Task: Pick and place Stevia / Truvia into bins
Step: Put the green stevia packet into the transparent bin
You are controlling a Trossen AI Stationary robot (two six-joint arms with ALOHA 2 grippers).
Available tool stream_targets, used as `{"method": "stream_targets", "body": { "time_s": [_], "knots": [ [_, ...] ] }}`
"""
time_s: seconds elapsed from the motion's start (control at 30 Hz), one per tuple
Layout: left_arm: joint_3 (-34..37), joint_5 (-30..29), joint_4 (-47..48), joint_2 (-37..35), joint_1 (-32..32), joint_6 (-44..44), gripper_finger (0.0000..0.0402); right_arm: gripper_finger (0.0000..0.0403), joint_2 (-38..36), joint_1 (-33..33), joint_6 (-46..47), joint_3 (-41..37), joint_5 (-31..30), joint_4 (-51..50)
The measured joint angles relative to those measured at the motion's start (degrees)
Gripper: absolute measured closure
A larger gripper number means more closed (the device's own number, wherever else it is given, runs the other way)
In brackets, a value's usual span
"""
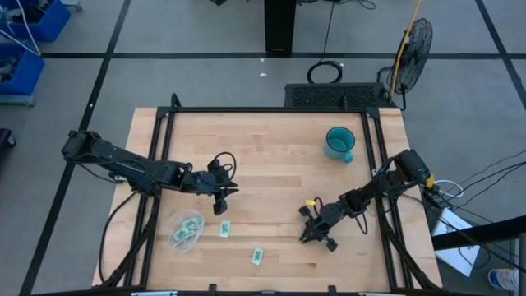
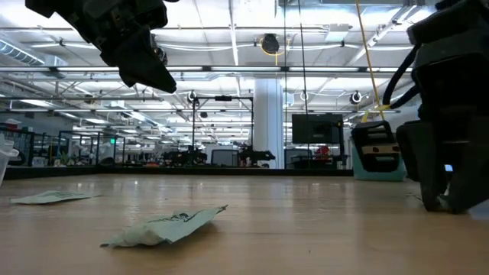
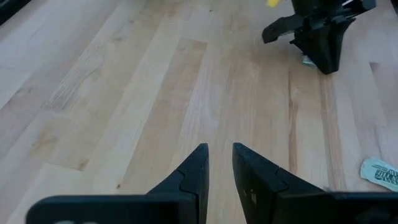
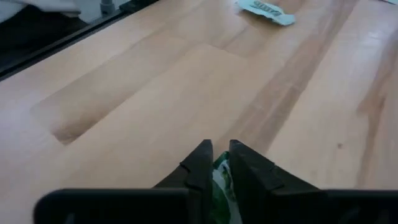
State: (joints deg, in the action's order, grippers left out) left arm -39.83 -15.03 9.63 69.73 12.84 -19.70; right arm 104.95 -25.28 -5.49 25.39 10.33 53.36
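The right claw [image 4: 220,163] is down at the table [image 1: 271,164] with its two fingers pinched on a green and white sachet [image 4: 222,186], which sits squeezed between the tips. In the overhead view this claw [image 1: 314,237] is low over the wood on the right half of the table, well apart from the clear tub [image 1: 186,229] on the far left side. So the step in hand looks like the pick: the grab is made, the lift not yet done.

Out from the claw toward the tub lie two loose sachets, one nearer [image 1: 257,256] and one just beside the tub [image 1: 223,229]. The tub already holds several sachets. The teal cup [image 1: 338,144] stands behind the claw, off the likely path.

The left claw [image 3: 219,163] hangs above bare wood near the tub, fingers close together with a narrow gap and nothing between them.

Next move, I judge: lift straight up, carry across the table past the loose sachets, stop over the tub and release without meeting the left arm
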Motion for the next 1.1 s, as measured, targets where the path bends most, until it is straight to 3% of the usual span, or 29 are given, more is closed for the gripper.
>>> {"method": "stream_targets", "body": {
  "time_s": [0.23, 0.5, 0.6, 0.7, 0.8, 0.9, 1.0, 1.1],
  "knots": [
    [-0.01, 0.00, -0.02, 0.00, 0.00, 0.00, 0.0325, 0.0394, -0.03, 3.80, 0.23, 0.00, 0.02, 2.19],
    [-0.01, -0.04, -0.93, -0.06, 0.00, -0.22, 0.0325, 0.0388, -0.12, 8.29, -1.45, 0.55, 0.14, 9.83],
    [-0.02, -0.73, -0.79, -1.05, 0.02, 1.55, 0.0325, 0.0388, -0.12, 9.97, -5.24, 3.64, 0.20, 9.61],
    [-0.02, -2.76, -0.68, -3.23, 0.02, 4.12, 0.0325, 0.0388, -0.12, 11.25, -10.05, 10.10, 0.24, 2.65],
    [-0.02, -8.81, -0.79, -6.72, 0.00, 8.08, 0.0325, 0.0388, 0.10, 12.60, -16.58, 18.78, 0.40, -7.49],
    [-0.02, -19.14, -0.75, -10.73, 0.00, 12.41, 0.0325, 0.0388, 1.75, 14.54, -19.25, 28.05, 0.39, -11.57],
    [-0.02, -29.78, -0.94, -14.64, 0.00, 14.12, 0.0325, 0.0387, 5.60, 16.61, -14.51, 36.86, 0.39, -10.33],
    [-0.02, -34.40, -0.92, -17.94, -0.02, 13.98, 0.0325, 0.0387, 11.06, 18.18, -9.64, 45.50, 0.59, -10.32]
  ]
}}
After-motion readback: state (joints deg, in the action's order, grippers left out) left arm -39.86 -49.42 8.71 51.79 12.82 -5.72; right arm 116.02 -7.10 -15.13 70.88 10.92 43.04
